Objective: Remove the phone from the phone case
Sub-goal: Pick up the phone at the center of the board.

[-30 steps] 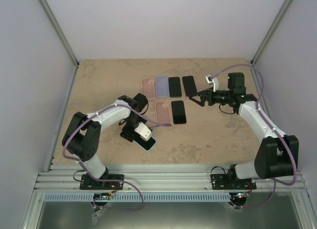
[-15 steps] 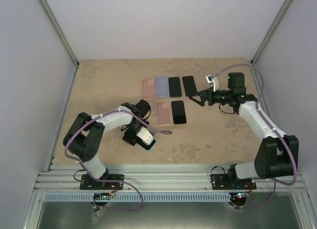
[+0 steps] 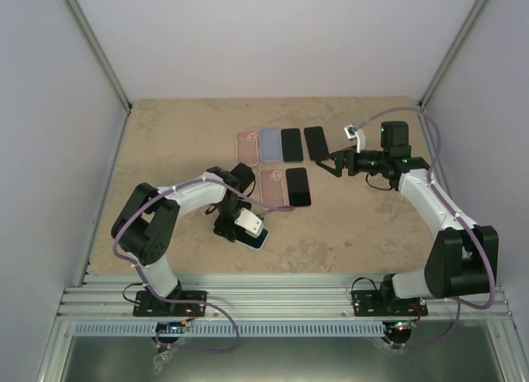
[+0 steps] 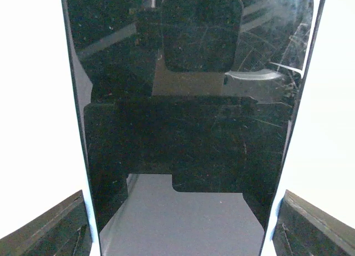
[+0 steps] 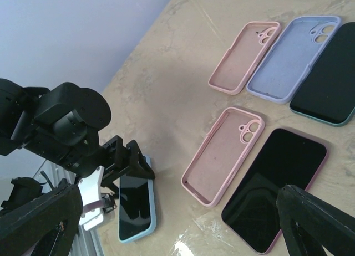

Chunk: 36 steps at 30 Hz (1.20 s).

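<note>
Three empty cases: lavender case point(image 3: 270, 144), one pink case point(image 3: 246, 147) just left of it, another pink case point(image 3: 272, 188) just nearer, four screen-up phones: first phone point(image 3: 291, 144) just right of the lavender case, second phone point(image 3: 315, 142) farther right, third phone point(image 3: 298, 187) nearer and right, fourth phone point(image 5: 135, 206) in a light-blue case point(image 5: 151, 210), well nearer.

Phone point(image 5: 133, 203) black-screened, phone case point(image 5: 151, 211) pale blue — upper empty case point(image 5: 244, 56) and lower empty case point(image 5: 222, 156) pink, third case point(image 5: 294, 56) lilac; table point(image 5: 166, 101) beige with faint marbled veining

Lit softly and evenly from above across the table point(image 3: 165, 150) — shadows faint. Washes out to pure white either side of the phone screen point(image 4: 188, 128) — glossy, full of reflections.
</note>
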{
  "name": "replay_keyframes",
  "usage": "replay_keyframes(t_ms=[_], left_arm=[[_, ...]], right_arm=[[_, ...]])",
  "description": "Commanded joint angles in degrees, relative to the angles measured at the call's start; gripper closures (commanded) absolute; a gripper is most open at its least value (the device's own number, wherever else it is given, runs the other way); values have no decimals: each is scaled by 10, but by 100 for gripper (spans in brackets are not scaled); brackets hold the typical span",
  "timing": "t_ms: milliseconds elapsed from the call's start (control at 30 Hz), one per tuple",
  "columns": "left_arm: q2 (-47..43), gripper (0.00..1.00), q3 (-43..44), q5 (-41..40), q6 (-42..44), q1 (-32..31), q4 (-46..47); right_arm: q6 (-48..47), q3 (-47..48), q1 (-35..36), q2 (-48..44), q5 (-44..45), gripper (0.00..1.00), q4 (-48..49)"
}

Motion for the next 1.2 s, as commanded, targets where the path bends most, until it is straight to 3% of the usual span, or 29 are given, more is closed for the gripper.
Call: replay_keyframes(t_ms=[0, 233, 433, 633, 867, 1167], left_arm=[[-9, 63, 46, 125, -101, -6, -36], [-47, 79, 115, 206, -321, -6, -2], [-107, 74, 136, 189, -551, -6, 104], [-164, 76, 138, 185, -716, -6, 190], [-176, 77, 162, 145, -803, -6, 215], [-169, 78, 176, 122, -853, -6, 234]], right_arm=[[13, 2, -4, -20, 14, 2, 19], [35, 28, -3, -14, 41, 2, 20], [135, 33, -2, -29, 48, 2, 118], [220, 35, 11, -27, 57, 2, 141], [299, -6, 31, -41, 10, 2, 220], [304, 4, 88, -43, 16, 7, 235]])
